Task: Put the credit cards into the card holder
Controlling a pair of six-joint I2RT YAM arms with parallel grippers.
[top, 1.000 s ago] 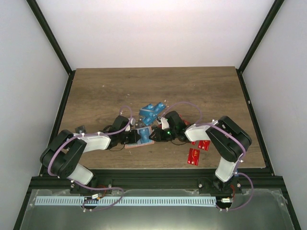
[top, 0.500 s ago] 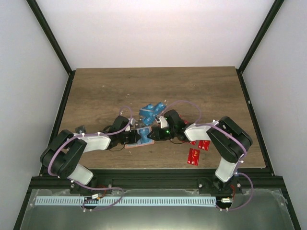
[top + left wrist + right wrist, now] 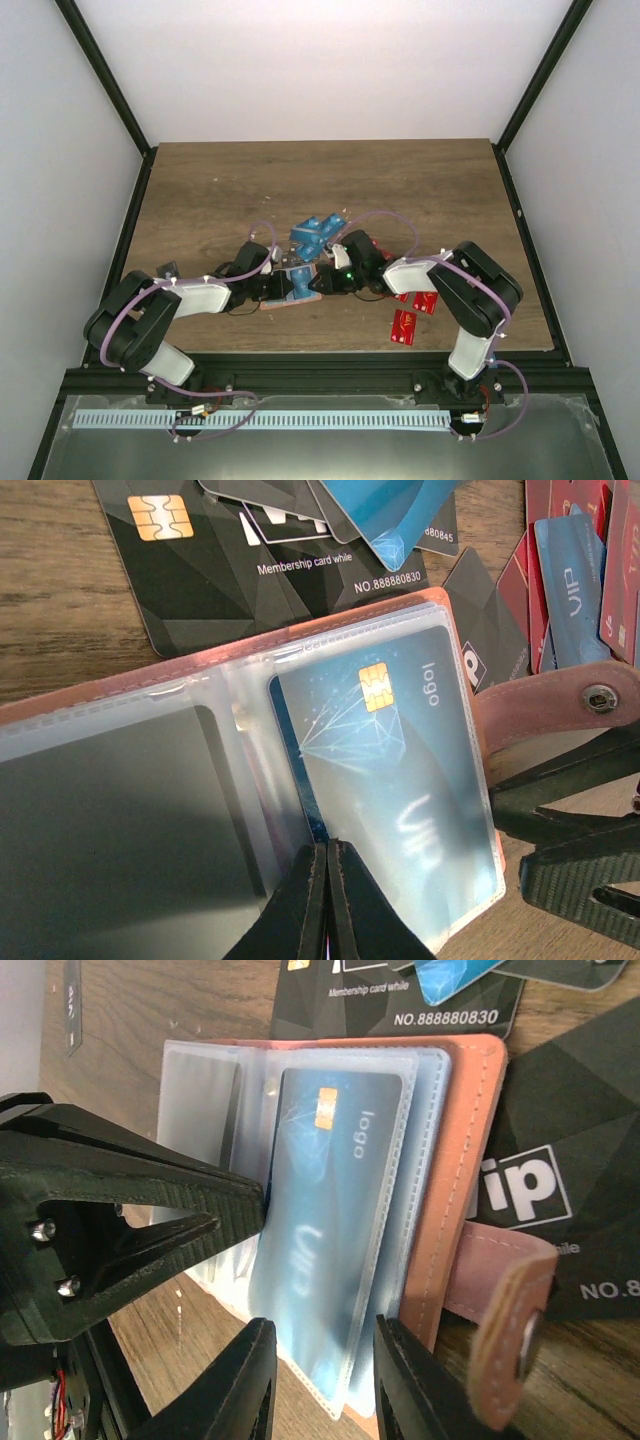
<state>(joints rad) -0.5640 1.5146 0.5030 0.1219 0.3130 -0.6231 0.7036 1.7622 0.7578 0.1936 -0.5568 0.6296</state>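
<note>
Card holder (image 3: 300, 286) lies open mid-worktop (image 3: 250, 190) between both claws, clear sleeves (image 3: 120, 790) facing up. L claw (image 3: 325, 900) is closed tight, tips on the sleeves at the fold; can't tell if a leaf is caught between them. R claw (image 3: 320, 1390) has jaws apart, one each side of the end of the sleeve w/ a blue chip card (image 3: 400, 780) inside; contact unclear. Snap strap (image 3: 560, 705) sticks out by R claw. Loose black cards (image 3: 200, 580) touch the holder's far edge, blue cards (image 3: 315, 235) are piled behind it, and red cards (image 3: 405, 325) lie apart by the R arm.
</note>
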